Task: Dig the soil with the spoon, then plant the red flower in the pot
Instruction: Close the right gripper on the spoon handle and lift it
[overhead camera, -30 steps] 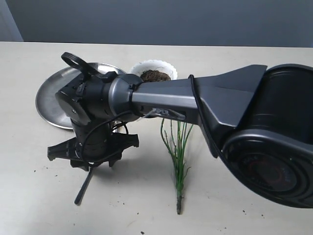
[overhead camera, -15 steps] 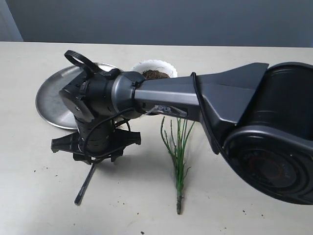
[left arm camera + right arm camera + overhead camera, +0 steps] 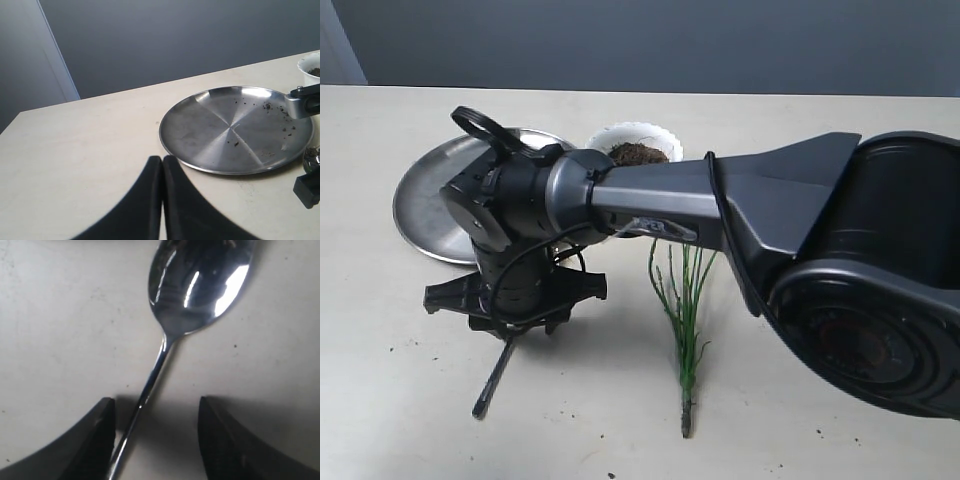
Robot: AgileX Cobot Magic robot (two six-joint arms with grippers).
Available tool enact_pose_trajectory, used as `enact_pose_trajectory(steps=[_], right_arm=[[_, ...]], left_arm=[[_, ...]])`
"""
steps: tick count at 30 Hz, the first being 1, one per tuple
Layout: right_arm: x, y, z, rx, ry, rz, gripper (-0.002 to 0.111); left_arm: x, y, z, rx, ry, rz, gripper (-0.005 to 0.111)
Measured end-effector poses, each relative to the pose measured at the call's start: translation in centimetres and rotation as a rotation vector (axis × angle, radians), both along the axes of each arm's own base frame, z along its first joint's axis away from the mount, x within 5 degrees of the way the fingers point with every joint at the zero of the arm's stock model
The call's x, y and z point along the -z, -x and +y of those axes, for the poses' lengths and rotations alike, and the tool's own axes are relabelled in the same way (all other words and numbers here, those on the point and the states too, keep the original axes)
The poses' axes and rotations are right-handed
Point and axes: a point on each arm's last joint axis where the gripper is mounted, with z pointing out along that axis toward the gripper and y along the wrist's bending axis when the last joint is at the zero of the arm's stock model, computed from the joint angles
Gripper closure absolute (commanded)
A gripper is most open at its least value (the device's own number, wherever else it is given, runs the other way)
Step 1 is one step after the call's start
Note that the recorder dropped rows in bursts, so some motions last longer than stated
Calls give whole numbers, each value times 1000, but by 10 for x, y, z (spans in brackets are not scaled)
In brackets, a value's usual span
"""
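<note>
I am holding my right gripper (image 3: 512, 318) (image 3: 155, 440) half open and pointing straight down at the table (image 3: 400, 420), gripping nothing. In the right wrist view its two dark fingers (image 3: 95, 440) are standing well apart on either side of the spoon (image 3: 192, 287). The thin handle is running between them, closer to one finger, and I cannot tell whether it is touching that finger.

My right arm (image 3: 720, 200) is reaching across the middle of the exterior view and covering much of the scene. My left gripper (image 3: 162, 200) is hanging clenched and empty, its fingers pressing together, near the steel plate (image 3: 200, 130).

The plate (image 3: 425, 200) is lying flat on the table behind my right gripper, carrying a few dark crumbs (image 3: 267, 106). The pot (image 3: 638, 131) (image 3: 306, 67) is sitting upright just beside the plate's rim, with the soil (image 3: 638, 154) filling it.

The red flower (image 3: 685, 310) is lying on the table in front of the pot. Only its long green stems are showing, pointing toward the near edge, since my arm is hiding the blooms.

The spoon (image 3: 492, 382) is lying flat on the table under my right gripper, its handle sticking out toward the near edge and its bowl toward the plate.
</note>
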Motion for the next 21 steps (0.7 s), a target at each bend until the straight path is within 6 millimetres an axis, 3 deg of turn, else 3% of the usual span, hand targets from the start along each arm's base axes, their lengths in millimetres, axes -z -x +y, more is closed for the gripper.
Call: enact_pose_trajectory(steps=[7,10,14,21], right_arm=[[1,3,-8,-4,84,31,59],[1,3,-9,-5,98,33,72],[1,3,-9,-4,102,37,108],[1,4,-10,-55,111,39,109]], left_arm=[[0,0,0,0,0,0,106],[0,0,0,0,0,0,106],[0,0,0,0,0,0,106],[0,0,0,0,0,0,106]])
